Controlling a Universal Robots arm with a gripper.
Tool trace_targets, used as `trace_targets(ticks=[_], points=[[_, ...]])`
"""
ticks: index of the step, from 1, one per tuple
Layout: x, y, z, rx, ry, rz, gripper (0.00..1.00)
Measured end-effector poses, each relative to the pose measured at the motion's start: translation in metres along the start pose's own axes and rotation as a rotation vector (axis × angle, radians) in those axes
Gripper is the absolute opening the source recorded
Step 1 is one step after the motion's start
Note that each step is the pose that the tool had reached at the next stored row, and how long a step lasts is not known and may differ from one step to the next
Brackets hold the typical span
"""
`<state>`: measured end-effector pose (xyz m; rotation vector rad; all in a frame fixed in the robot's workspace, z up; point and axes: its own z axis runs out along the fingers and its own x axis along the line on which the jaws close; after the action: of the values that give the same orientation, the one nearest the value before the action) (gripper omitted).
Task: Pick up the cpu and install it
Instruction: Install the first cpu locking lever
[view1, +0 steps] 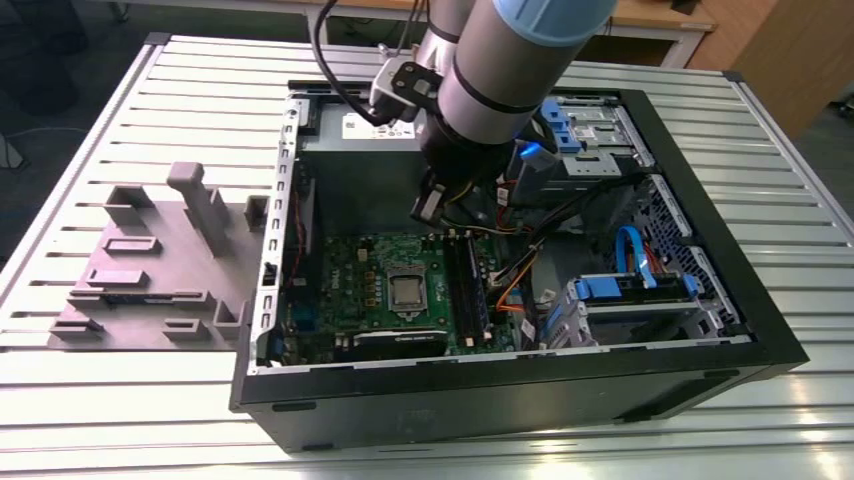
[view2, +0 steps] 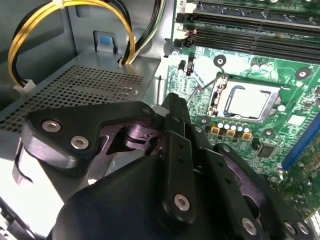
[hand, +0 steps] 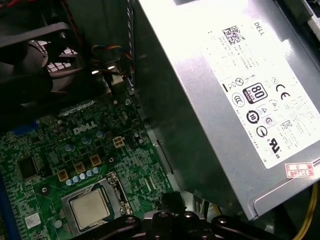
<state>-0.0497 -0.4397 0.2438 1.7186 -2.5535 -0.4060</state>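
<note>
The cpu (view1: 403, 290), a small silvery square chip, lies flat in its socket in the middle of the green motherboard (view1: 350, 275) inside the opened computer case. Both wrist views show the cpu (view2: 248, 101) (hand: 90, 206) with the socket's metal frame around it. My gripper (view1: 430, 210) hangs inside the case above the motherboard's far edge, apart from the cpu and close to the power supply. In the second wrist view the black gripper (view2: 172, 100) has its fingers drawn together with nothing between them.
The grey power supply (hand: 225, 100) stands right beside the arm. Yellow and black cables (view2: 120, 25) loop near it. Long black memory sticks (view1: 463, 290) run next to the socket. A grey fixture block (view1: 147, 260) sits on the slatted table on the exterior view's left.
</note>
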Motion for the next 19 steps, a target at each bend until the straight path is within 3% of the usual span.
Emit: trace_targets(ticks=[5,10,19], points=[[-0.0020,-0.0002,0.0056,-0.0001,-0.0002,0.000,0.10],[-0.0025,-0.0002,0.0066,-0.0001,-0.0001,0.000,0.10],[-0.0036,0.0019,-0.0022,0.0005,0.0012,0.000,0.10]])
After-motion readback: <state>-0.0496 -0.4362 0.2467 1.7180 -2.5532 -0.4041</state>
